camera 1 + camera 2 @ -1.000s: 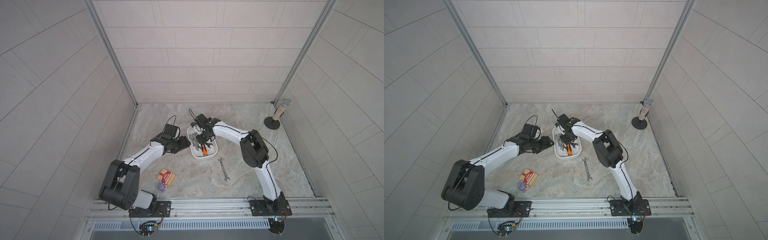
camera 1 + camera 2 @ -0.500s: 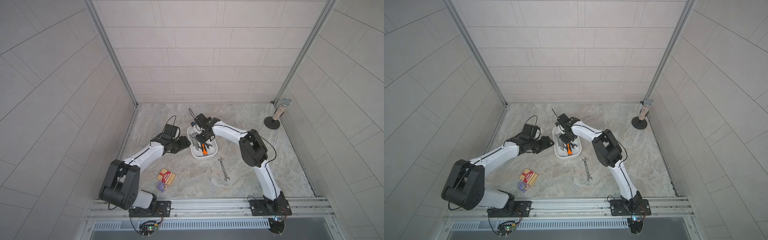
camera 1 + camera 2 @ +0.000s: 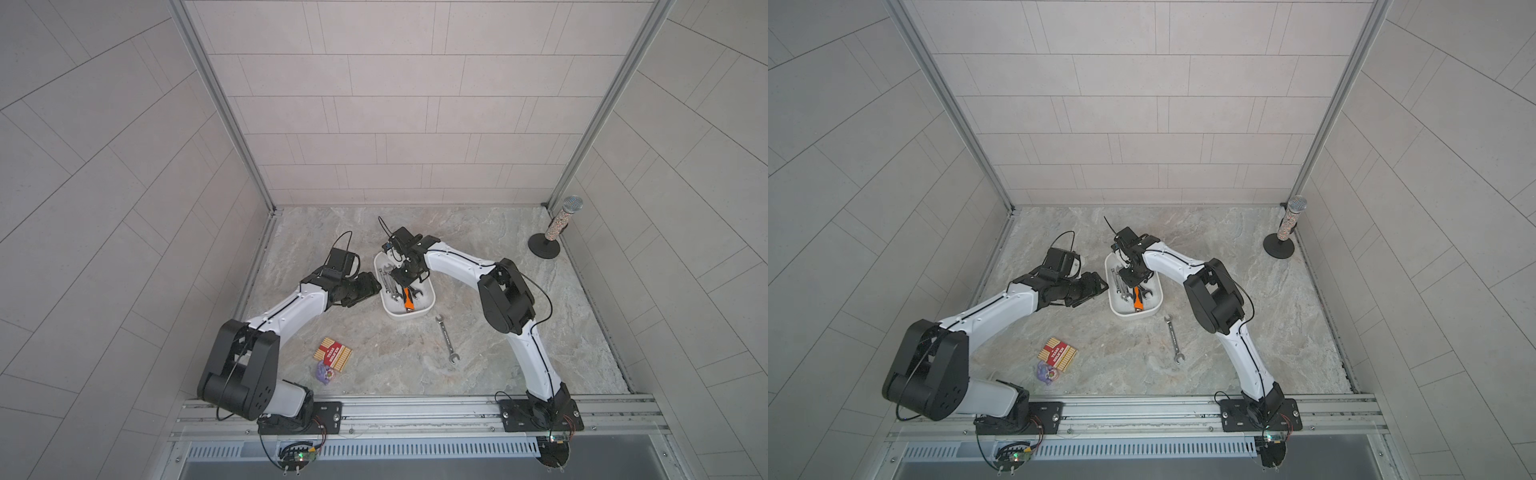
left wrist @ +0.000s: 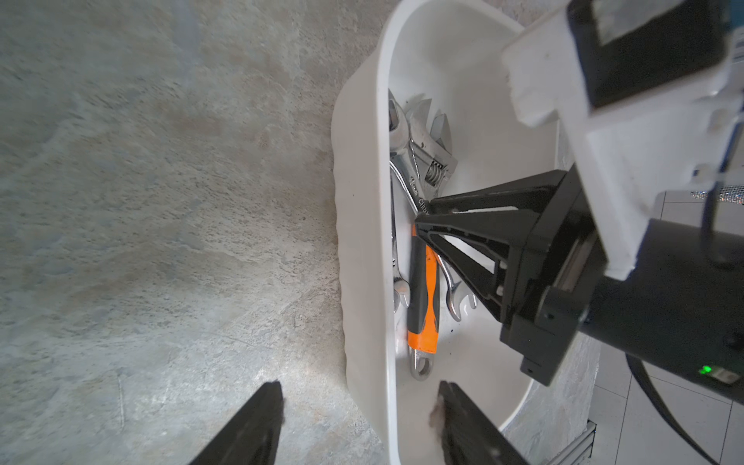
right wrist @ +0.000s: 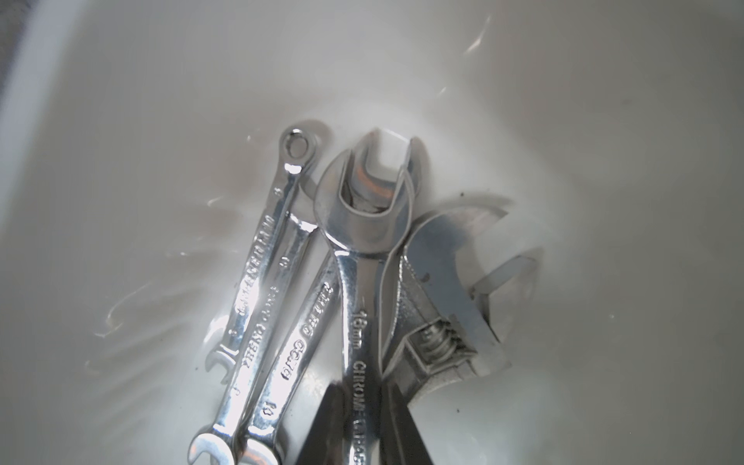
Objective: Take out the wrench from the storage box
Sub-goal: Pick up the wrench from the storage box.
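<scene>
A white, glossy, rounded-corner storage box (image 3: 400,312) sits mid-table on a grey marbled tabletop (image 3: 395,365) and shows in both top views (image 3: 1133,312).

The black right gripper (image 4: 422,215) reaches down into the box. In the right wrist view its two dark fingers (image 5: 322,435) sit tight against either side of the shaft of a large chrome open-ended wrench (image 5: 358,282) (stamped 16mm). They appear to pinch it. The wrench lies inside the box among other tools: three slimmer chrome combination wrenches (image 5: 259,282) and an adjustable wrench with an orange-and-black handle (image 4: 422,306).

The black left gripper (image 4: 358,426) is just beside the box's long wall on the left arm's side. Its jaws are parted, with one finger outside the rim and one inside. There is a gap to the wall on each side, and it grips nothing.

One more slim silver wrench (image 3: 446,338) lies flat on the tabletop near the box.
</scene>
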`<state>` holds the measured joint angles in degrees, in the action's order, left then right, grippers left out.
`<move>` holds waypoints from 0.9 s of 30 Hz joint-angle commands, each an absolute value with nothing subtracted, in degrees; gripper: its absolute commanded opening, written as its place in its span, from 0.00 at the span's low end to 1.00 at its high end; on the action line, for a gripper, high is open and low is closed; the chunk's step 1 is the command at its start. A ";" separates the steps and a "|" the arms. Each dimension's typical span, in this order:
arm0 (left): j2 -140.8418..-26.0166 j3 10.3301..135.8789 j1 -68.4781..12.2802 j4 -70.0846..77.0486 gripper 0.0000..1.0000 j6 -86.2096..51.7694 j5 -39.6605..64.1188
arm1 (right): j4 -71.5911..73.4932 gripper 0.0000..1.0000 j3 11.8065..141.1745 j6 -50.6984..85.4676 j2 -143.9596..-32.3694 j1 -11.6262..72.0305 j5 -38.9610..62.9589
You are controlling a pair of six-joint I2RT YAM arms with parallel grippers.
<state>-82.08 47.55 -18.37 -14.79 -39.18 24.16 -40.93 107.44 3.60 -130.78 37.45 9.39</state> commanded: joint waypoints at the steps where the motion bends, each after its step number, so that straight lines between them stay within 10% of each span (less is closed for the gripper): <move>1: -80.61 46.71 -17.86 -14.07 0.67 -39.37 23.91 | -42.68 0.09 107.90 5.97 -132.52 37.35 8.83; 27: -79.89 46.19 -17.61 -13.63 0.67 -39.49 23.90 | -39.80 0.29 109.66 9.62 -135.58 38.01 14.82</move>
